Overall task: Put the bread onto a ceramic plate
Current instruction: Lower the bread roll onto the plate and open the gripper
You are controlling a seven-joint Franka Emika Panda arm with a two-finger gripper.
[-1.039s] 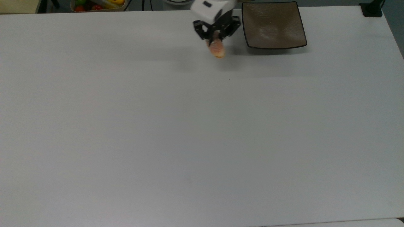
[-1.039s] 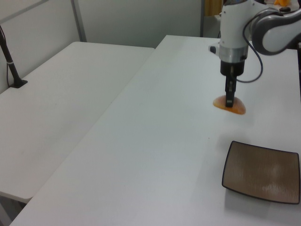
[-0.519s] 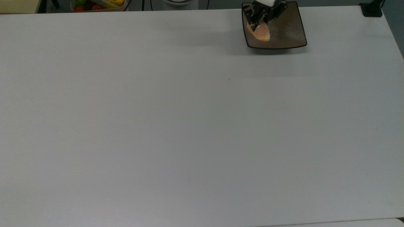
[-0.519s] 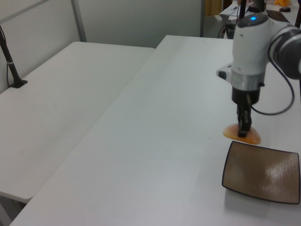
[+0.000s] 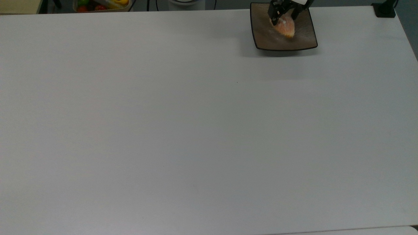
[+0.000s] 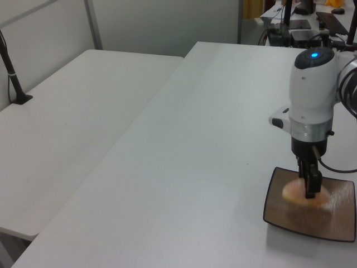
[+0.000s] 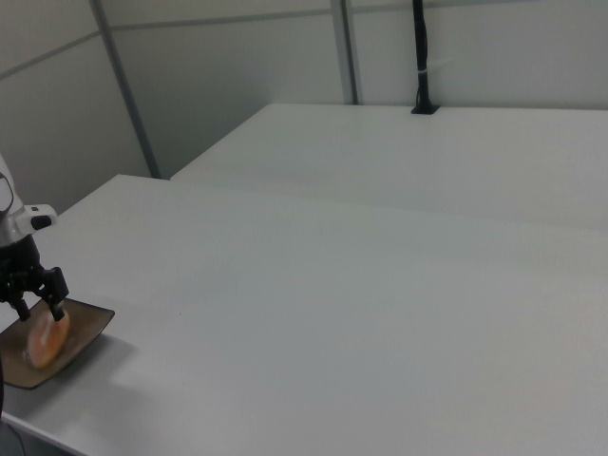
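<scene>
Bread [image 5: 285, 28] sits over the plate [image 5: 305, 40], at my tool [image 5: 284, 14], fingers opening to release it. The plate is at the far edge of the desk [image 5: 196, 130] in the top view, toward the top view's right. In the left view the bread [image 6: 298, 193] looks low over the plate [image 6: 340, 226] centre; I can't tell if it touches the glaze yet.

Step in hand, my call: set down and release. Do it well: see that the roll rests in the shallow middle, not on an upturned corner, then part the fingers fully before lifting straight up. Glossy dish, so a drop could let it roll.

No brands, labels or writing I can read.
</scene>
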